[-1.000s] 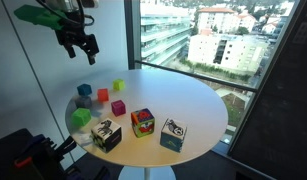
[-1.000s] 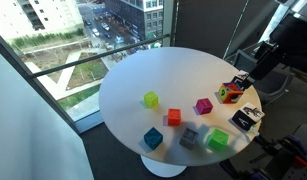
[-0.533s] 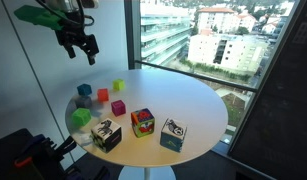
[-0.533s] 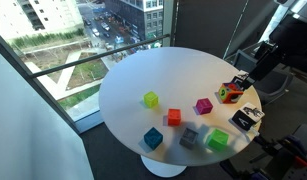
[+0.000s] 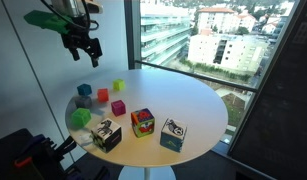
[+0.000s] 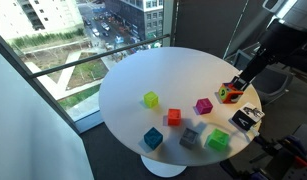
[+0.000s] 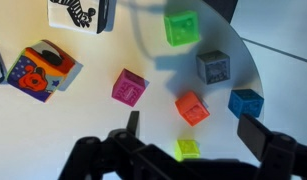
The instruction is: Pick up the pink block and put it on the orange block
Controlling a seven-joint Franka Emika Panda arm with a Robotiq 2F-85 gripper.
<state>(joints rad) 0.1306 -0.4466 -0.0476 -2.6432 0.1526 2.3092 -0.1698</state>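
Observation:
The pink block (image 5: 118, 107) is a small magenta cube on the round white table (image 5: 193, 100). It also shows in an exterior view (image 6: 203, 105) and in the wrist view (image 7: 129, 86). The orange block (image 5: 103, 95) stands just beside it, apart from it, and shows in an exterior view (image 6: 174, 116) and in the wrist view (image 7: 193, 107). My gripper (image 5: 83, 50) hangs high above the blocks, open and empty. In the wrist view its two fingers (image 7: 196, 135) frame the orange block and a yellow-green cube (image 7: 188, 148).
Small blue (image 7: 246, 102), grey (image 7: 213, 67) and green (image 7: 180, 27) cubes sit near the table edge. Three larger patterned cubes (image 5: 106, 135) (image 5: 143, 122) (image 5: 174, 133) stand along the front. A glass wall runs behind the table.
The arm has shifted slightly sideways above the table. The blocks have not moved.

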